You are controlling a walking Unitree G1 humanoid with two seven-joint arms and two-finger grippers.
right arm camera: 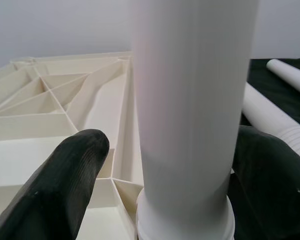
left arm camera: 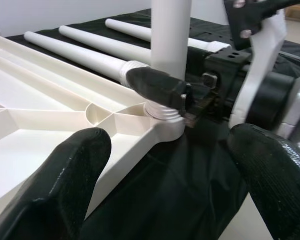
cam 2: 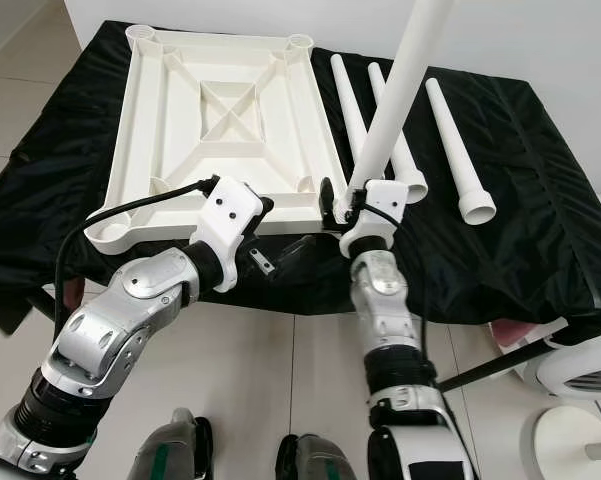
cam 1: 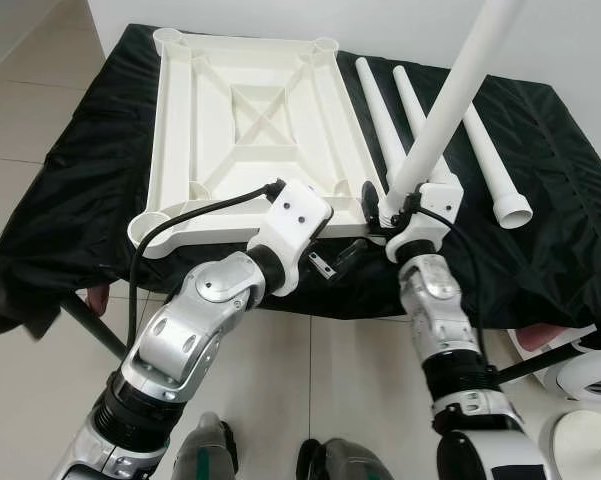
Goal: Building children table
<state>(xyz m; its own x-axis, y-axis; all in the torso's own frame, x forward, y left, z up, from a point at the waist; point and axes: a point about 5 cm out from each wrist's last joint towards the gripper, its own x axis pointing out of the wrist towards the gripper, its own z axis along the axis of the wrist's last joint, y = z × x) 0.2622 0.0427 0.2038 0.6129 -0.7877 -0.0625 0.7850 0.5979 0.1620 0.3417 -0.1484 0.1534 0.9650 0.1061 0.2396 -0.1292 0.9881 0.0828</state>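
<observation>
while your right claw (cam 2: 352, 205) is open around the upright white leg (cam 2: 400, 95) at the upturned tabletop's (cam 2: 220, 110) near corner socket, your left claw (cam 2: 280, 258) hangs open beside it.

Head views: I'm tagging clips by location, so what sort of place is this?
Probably a room in a home, used for assembly: pale tiled floor, plain white wall, and a black-draped table with an upturned white tabletop and loose legs on it.

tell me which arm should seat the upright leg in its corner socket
Right. The right gripper already brackets the leg just above the socket; the left gripper is open beside the tabletop.
</observation>
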